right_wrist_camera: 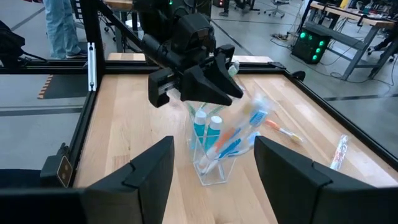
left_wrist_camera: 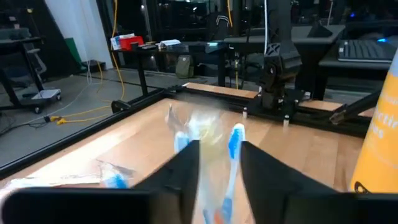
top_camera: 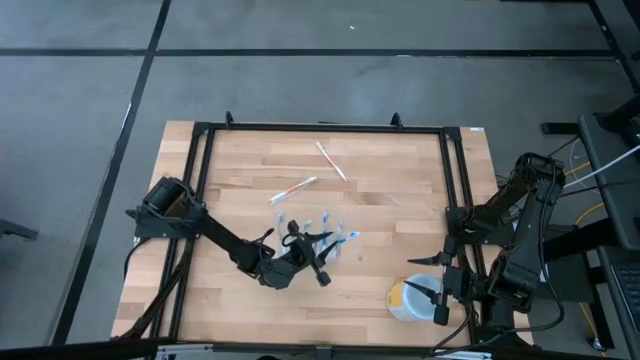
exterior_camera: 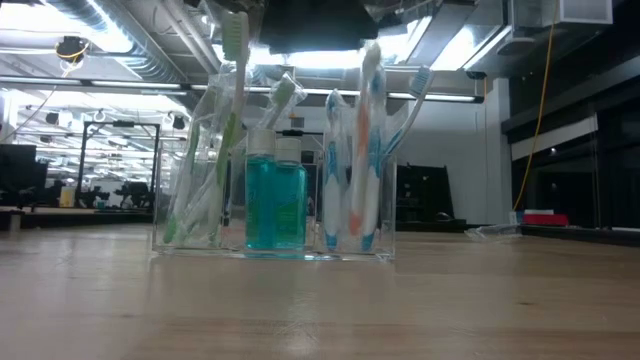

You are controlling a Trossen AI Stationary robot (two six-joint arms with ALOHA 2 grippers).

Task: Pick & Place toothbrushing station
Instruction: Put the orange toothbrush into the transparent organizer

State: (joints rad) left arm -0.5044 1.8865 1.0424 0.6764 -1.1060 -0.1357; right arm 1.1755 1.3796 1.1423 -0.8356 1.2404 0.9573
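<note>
Both jaws parted: left gripper (top_camera: pixel 318 248) over toothbrushing station (right_wrist_camera: pixel 214 155) mid-table; right gripper (top_camera: pixel 432 298) near edge.

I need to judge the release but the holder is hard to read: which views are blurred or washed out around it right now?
Left wrist view: the toothbrushing station is smeared by motion blur just past the left gripper. Low view: sharp, but ceiling lights glare behind the clear walls. Right wrist view: clearest, holder crisp. High view: evenly lit, holder small.

The toothbrushing station (top_camera: pixel 318 238) stands mid-table (top_camera: pixel 400 190), two toothbrushes (top_camera: pixel 293 190) lying behind it.
</note>
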